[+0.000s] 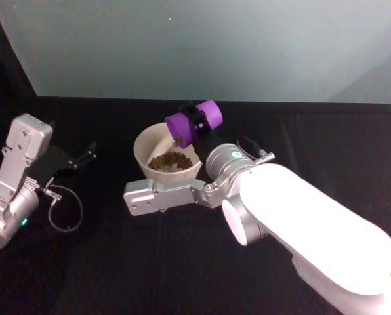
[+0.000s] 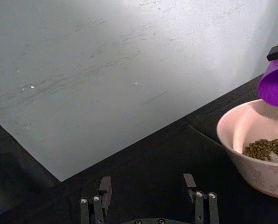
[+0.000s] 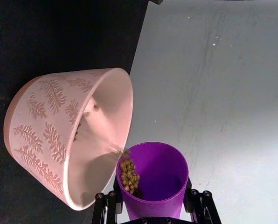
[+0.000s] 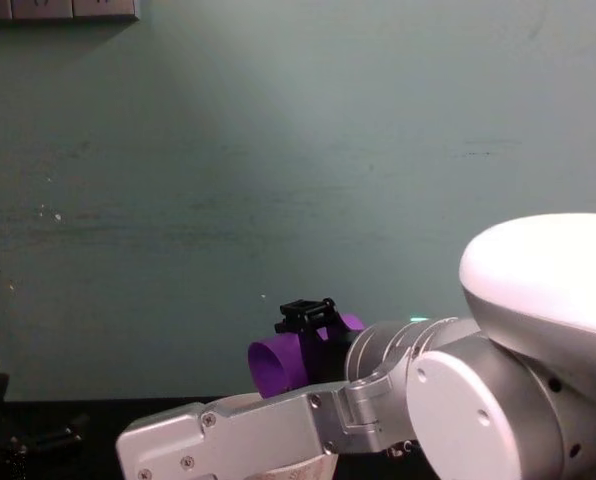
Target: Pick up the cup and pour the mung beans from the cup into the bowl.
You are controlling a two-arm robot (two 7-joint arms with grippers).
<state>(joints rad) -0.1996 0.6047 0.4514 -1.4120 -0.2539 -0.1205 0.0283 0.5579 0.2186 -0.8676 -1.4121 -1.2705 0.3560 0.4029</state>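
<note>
The cup is held tipped over the bowl by the right gripper, the mung beans partly poured, some left inside. The left gripper is parked wide near the table's left edge.

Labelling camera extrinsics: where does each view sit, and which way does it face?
Head: above, facing down at black table; both arms, right gripper holding the purple plastic cup tilted over the off-white round bowl.
Left wrist: low, facing pale wall and bowl; open left gripper.
Right wrist: behind cup, facing bowl; its gripper.
Chest: low, facing wall; right arm, cup.
Both wrists share cup, bowl, mung beans.
</note>
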